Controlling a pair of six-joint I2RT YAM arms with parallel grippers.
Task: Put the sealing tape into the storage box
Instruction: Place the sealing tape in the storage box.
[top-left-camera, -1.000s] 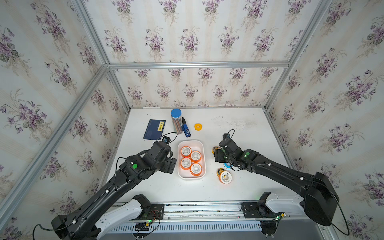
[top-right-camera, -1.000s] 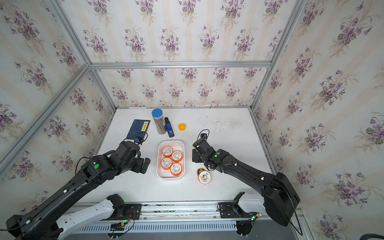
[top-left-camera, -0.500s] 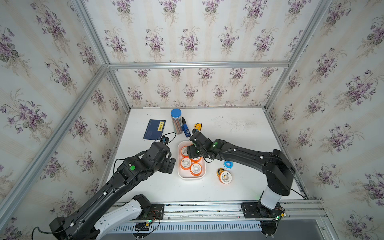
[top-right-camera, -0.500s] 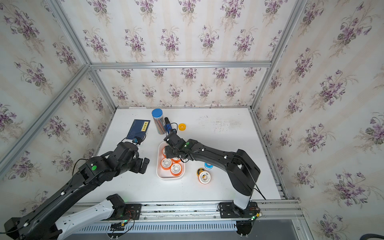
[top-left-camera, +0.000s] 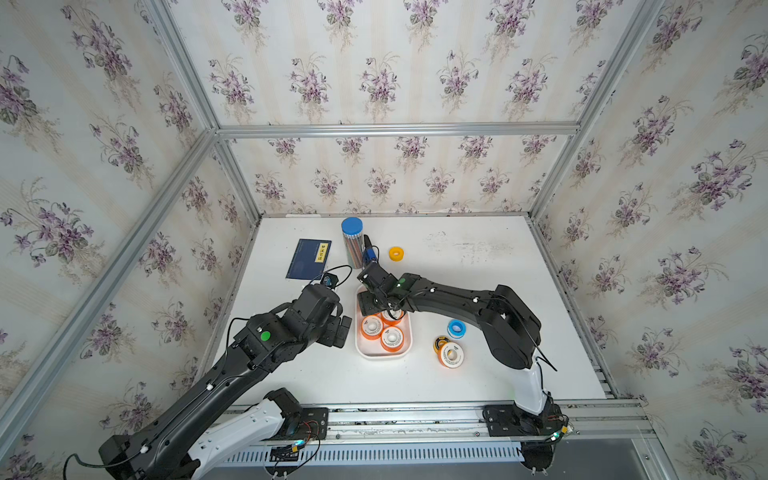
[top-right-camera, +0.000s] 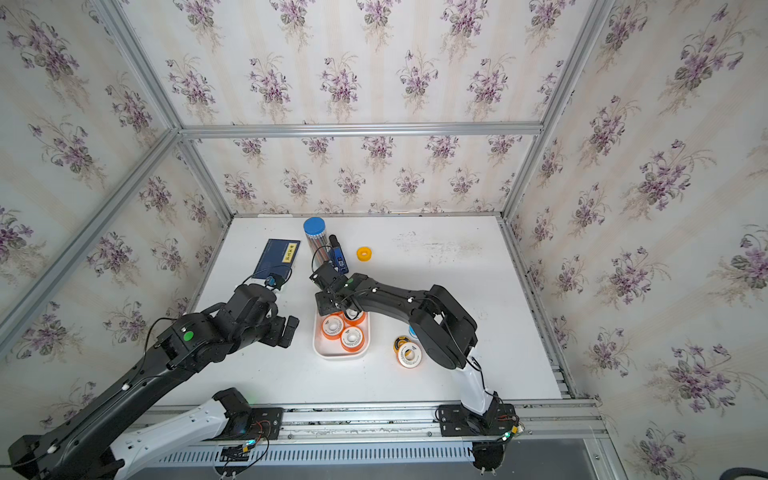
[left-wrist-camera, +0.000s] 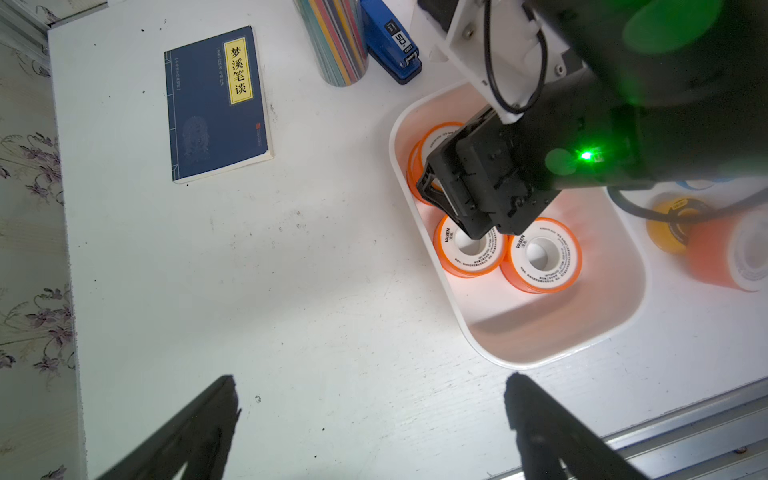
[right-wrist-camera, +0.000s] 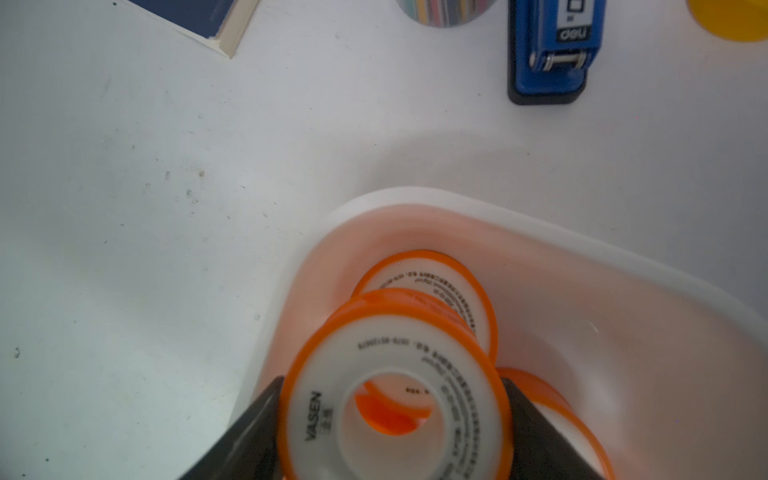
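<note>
My right hand (right-wrist-camera: 392, 399) is pinching tape (right-wrist-camera: 386, 345) over box (right-wrist-camera: 415, 195). I'd shift clear of the spools (left-wrist-camera: 540, 253), lower, then release. Left hand (left-wrist-camera: 372, 377) is spread, idle.

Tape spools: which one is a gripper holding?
The orange spool between the right gripper's fingers, over the box. The other spools lie loose, in the box or on the table.
</note>
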